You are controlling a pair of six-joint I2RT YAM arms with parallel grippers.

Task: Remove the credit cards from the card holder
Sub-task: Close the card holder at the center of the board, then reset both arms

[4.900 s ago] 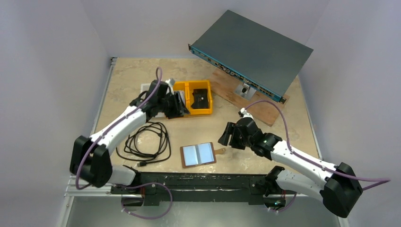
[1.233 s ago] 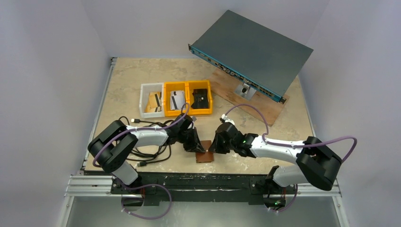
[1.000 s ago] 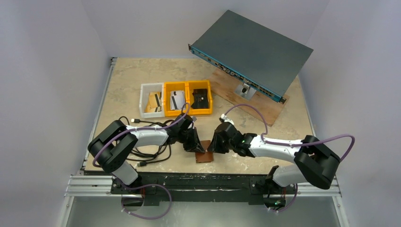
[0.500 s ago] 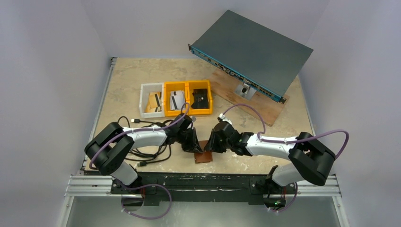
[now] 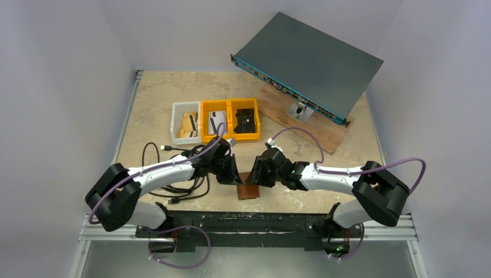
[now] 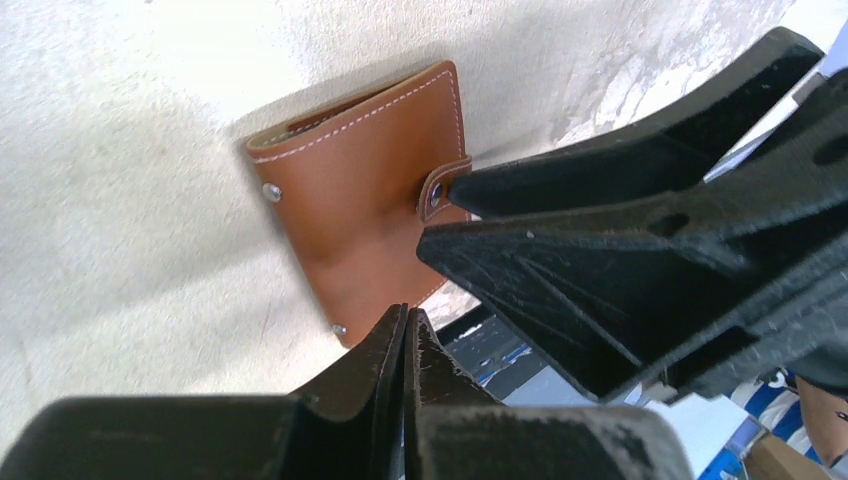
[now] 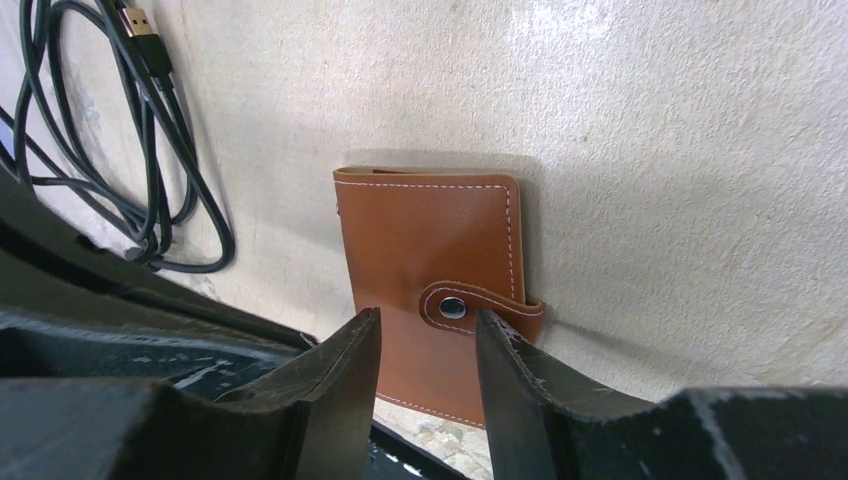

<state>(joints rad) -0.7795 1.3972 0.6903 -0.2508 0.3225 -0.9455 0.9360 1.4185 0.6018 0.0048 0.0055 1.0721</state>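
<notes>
While card holder point(image 7: 420, 240) lies snapped closed, left claw point(image 6: 405, 312) pinched tight, right claw point(image 7: 427, 325) w/ jaws apart.

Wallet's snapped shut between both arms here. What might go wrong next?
The card holder lies flat with its snap fastened; the right jaws, parted over the strap, may drag it rather than unsnap it. The shut left jaws sit very close, so the two arms might collide. The black cable beside it could snag.

This is a robotics lab cell: white walls point(image 5: 63, 87) box in a table point(image 5: 168, 87), a cabled left arm point(image 5: 165, 169) and right arm point(image 5: 333, 176) stand on a metal rail point(image 5: 255, 223) at its near edge, and a rack-mount network unit point(image 5: 312, 58) sits at its far right corner.
</notes>
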